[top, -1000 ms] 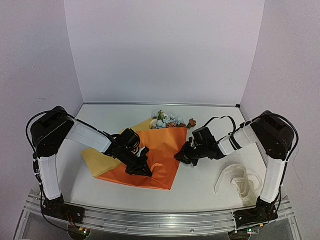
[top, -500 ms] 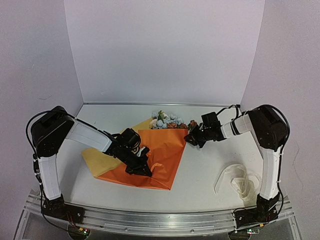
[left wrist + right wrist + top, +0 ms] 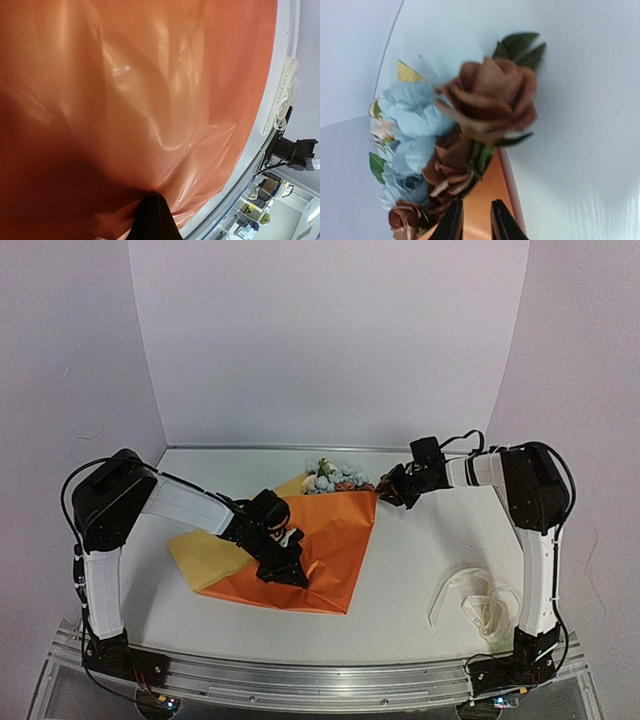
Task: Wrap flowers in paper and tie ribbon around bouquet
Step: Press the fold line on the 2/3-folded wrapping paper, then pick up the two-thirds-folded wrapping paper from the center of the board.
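Under the paper (image 3: 335, 540), flowers' (image 3: 333, 478) stems hidden.

Top external: fixed, high behind the arm bases (image 3: 125, 655) at 6 o'clock, facing down toward the back wall (image 3: 320, 340) at 12. Wide, whole table (image 3: 420, 570) in frame.
Left wrist: nearly against the paper (image 3: 125, 100), orange fills it, ribbon (image 3: 284, 92) at frame's 2 o'clock.
Right wrist: close on the flowers (image 3: 445, 125).
Top shares paper and ribbon with left wrist, flowers with right.
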Available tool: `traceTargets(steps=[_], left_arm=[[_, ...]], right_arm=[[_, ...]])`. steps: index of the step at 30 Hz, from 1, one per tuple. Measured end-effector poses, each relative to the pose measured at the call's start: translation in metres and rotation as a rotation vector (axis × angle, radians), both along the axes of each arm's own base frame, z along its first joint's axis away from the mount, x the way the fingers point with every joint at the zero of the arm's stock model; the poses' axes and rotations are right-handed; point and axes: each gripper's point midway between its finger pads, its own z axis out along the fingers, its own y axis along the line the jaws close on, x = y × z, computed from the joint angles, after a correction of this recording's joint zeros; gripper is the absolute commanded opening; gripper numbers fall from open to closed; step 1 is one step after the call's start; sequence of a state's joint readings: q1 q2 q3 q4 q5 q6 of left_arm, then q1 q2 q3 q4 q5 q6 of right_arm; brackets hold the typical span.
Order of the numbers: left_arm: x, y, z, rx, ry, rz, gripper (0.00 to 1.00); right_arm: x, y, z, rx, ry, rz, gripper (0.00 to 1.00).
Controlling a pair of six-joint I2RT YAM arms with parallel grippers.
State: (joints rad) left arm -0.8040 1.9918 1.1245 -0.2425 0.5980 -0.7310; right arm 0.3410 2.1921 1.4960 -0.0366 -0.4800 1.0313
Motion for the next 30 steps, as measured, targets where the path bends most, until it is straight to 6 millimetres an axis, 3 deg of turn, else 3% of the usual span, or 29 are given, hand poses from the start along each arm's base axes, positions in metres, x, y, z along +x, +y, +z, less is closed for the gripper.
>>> traceTargets(steps=[5,9,12,15,22,26,30], left_arm=[[0.017,-0.016,0.001,-0.01,-0.016,0.004,0.0],[0.03,-0.026,0.002,-0.01,-0.039,0.015,0.02],[0.036,-0.027,0.003,0.001,-0.052,0.029,0.08],[0.038,-0.026,0.005,0.012,-0.058,0.045,0.12],[0.041,-0.014,0.044,-0.002,-0.126,0.091,0.17],[0.036,0.001,0.068,-0.022,-0.158,0.139,0.18],[0.022,0.034,0.076,-0.011,-0.147,0.228,0.2]], right_arm=[[-0.028,-0.006,0.017,-0.043,0.029,0.057,0.3],[-0.057,-0.009,0.062,-0.061,-0.022,0.11,0.35],[-0.091,-0.001,0.096,-0.075,-0.085,0.181,0.38],[-0.129,0.017,0.11,-0.102,-0.124,0.278,0.41],[-0.205,0.067,0.087,-0.249,-0.129,0.537,0.28],[-0.218,0.084,0.067,-0.297,-0.104,0.608,0.25],[-0.223,0.105,0.042,-0.341,-0.075,0.661,0.22]])
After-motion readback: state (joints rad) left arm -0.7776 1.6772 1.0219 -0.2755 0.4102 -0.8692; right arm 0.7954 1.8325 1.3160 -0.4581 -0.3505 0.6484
